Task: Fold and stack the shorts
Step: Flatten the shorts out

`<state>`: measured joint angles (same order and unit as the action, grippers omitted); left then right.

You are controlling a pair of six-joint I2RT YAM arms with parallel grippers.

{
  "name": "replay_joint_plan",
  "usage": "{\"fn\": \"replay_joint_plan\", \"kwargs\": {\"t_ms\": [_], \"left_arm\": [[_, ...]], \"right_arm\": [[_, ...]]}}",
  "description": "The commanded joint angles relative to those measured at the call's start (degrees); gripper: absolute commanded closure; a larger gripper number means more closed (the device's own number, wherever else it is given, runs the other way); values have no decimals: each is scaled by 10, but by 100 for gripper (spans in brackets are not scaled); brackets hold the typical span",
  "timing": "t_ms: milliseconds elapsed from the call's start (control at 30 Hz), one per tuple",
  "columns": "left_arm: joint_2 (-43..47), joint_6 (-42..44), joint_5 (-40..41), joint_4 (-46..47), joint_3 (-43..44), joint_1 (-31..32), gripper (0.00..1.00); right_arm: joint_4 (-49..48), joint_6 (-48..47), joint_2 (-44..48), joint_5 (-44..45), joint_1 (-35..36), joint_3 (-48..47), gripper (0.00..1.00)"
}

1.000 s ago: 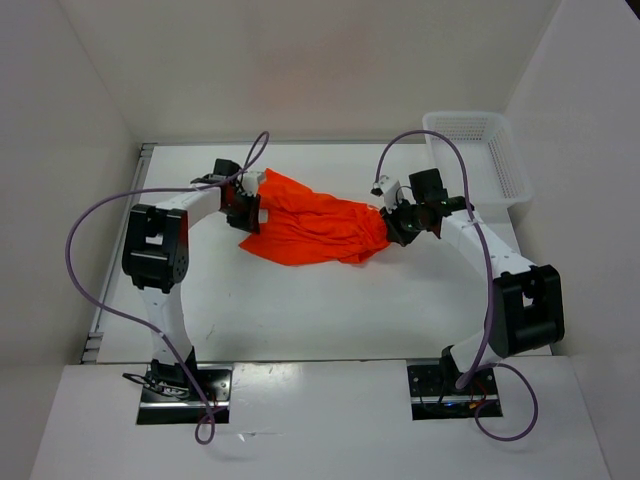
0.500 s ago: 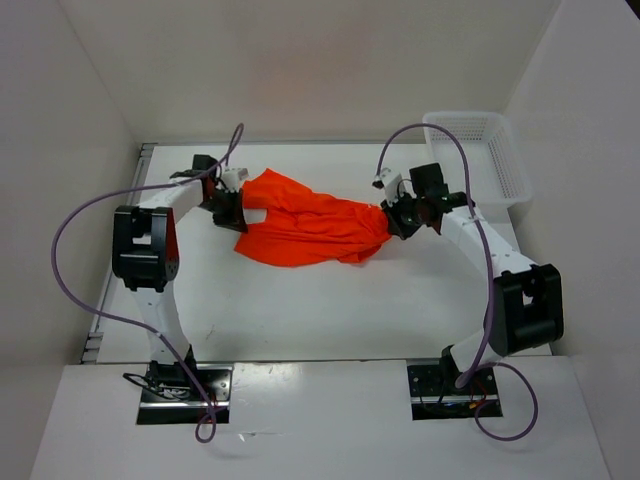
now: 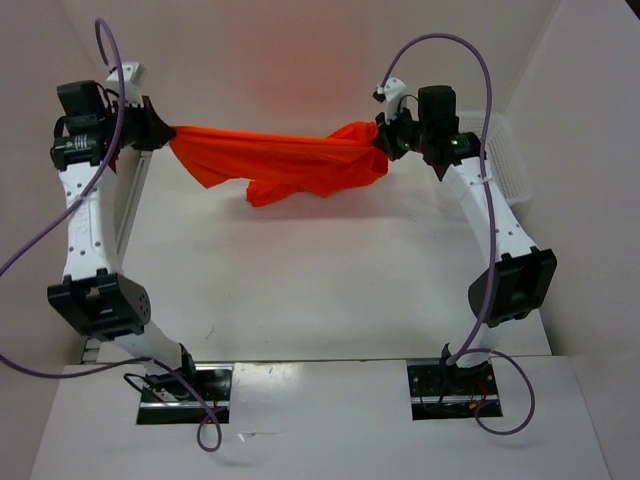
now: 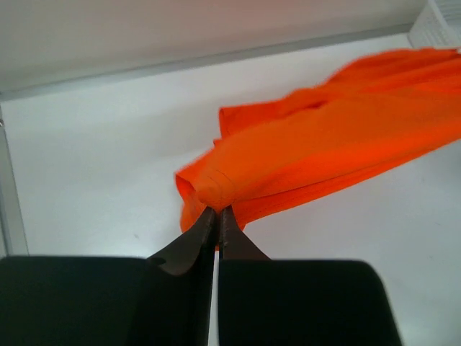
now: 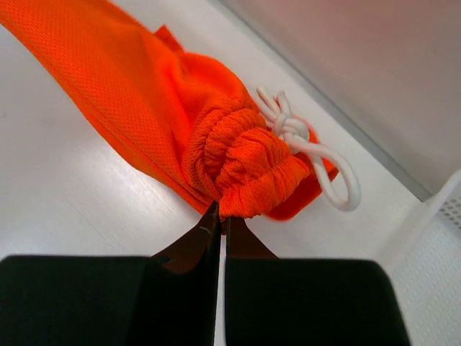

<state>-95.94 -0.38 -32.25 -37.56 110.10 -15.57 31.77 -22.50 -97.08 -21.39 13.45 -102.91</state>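
Above the worktop (image 3: 300, 280), the left hand (image 4: 217, 215) is clamped on one end of the shorts (image 3: 280, 160) and the right hand (image 5: 220, 213) on the bunched waistband end, white drawstring (image 5: 317, 155) dangling just past its fingertips, fabric sagging between both hands, a mesh basket (image 3: 512, 170) beyond the right hand.

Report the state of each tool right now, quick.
Left tool: closed, pinching one end of the orange shorts.
Right tool: closed, gripping the bunched waistband end of the shorts, beside the white drawstring.
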Motion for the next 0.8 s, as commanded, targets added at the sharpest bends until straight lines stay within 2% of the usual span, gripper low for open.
{"fn": "replay_joint_plan", "kwargs": {"t_ms": [0,100,133,200,233,300,333,367,467,633,767], "left_arm": [[51,4,22,-56,-87,-8,100],[108,4,33,-77,-222,-8,100],[123,4,46,-83,-260,4,100],[169,4,61,-91,-367,11,100],[183,4,61,-99,-400,20,100],[217,4,73,-107,-457,29,93],[224,4,73,-114,-503,36,85],[224,4,73,-123,-519,36,66],[232,4,80,-129,-547,36,62],[194,4,90,-68,-548,36,58],[138,4,96,-36,-527,31,56]], "right_arm": [[74,-56,27,-18,-5,63,100],[130,-112,62,-24,-5,139,100],[140,-125,72,-24,-5,195,100],[170,-168,102,-3,-5,282,93],[179,-184,111,26,-5,310,80],[196,-234,137,61,-5,384,55],[203,-245,144,97,-5,403,39],[204,-251,149,111,-5,418,36],[204,-251,160,120,-5,438,33],[167,-196,142,76,-5,402,33],[117,-127,123,24,-5,395,41]]}}
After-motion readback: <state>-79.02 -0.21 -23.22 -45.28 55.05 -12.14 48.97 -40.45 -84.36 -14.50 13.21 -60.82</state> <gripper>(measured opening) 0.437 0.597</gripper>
